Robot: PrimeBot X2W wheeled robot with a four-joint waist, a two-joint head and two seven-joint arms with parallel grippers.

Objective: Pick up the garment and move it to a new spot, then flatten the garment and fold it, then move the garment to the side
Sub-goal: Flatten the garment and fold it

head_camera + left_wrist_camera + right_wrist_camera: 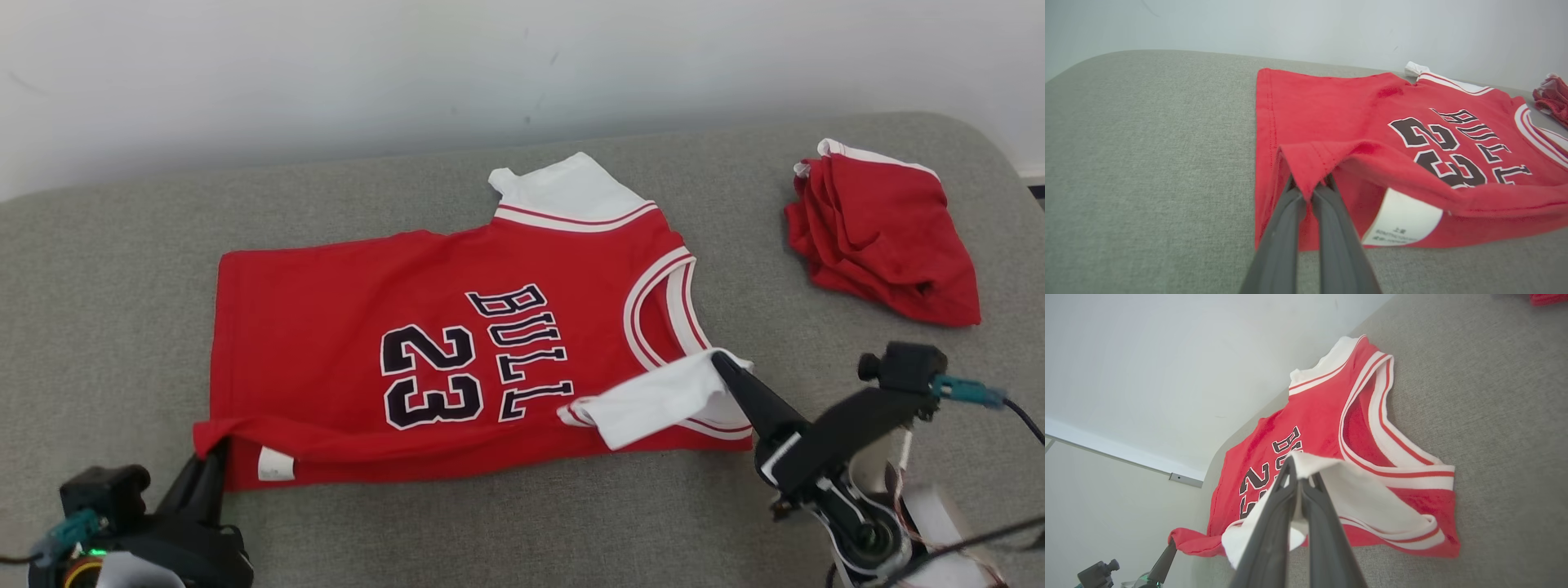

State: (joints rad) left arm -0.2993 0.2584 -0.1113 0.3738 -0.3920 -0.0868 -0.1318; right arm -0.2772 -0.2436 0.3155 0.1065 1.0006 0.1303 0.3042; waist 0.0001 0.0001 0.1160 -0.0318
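Observation:
The garment [343, 327] is a red jersey with "BULL 23" in black, lying flat across the grey cushioned surface [122, 269]. My left gripper [214, 445] is shut on the jersey's near hem corner, which it lifts slightly; in the left wrist view the red hem [1310, 163] drapes over its closed fingers [1327, 220]. My right gripper [722, 359] is shut on the white sleeve [653, 400] at the near shoulder, folded up over the red cloth. The right wrist view shows that white sleeve [1355, 494] pinched between the dark fingers [1274, 522], and the left gripper [1172, 544] at the near hem corner.
A second red garment [886, 237], crumpled with white trim, lies at the back right of the surface. A pale wall [326, 73] stands behind. Bare grey cushion lies to the left of the jersey and along its near edge.

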